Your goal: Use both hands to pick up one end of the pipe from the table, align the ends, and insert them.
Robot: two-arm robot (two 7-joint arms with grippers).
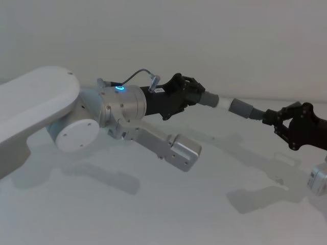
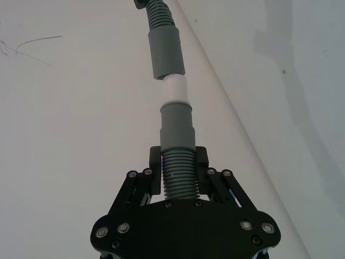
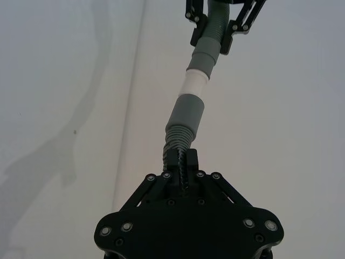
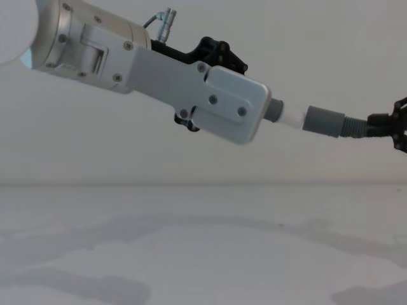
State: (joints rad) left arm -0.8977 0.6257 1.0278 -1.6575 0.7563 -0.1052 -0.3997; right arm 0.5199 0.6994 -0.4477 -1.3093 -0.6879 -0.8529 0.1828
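White bench (image 1: 168, 214) lies bare below; both pipe pieces are held in the air above it. Your left gripper (image 2: 178, 178) has its fingers closed on ribbed hose, as does the right gripper (image 3: 182, 167). The grey cuffs (image 2: 166, 54) meet over a white insert (image 2: 176, 90). The hose looks light and bends easily, so grip near the stiff cuffs.
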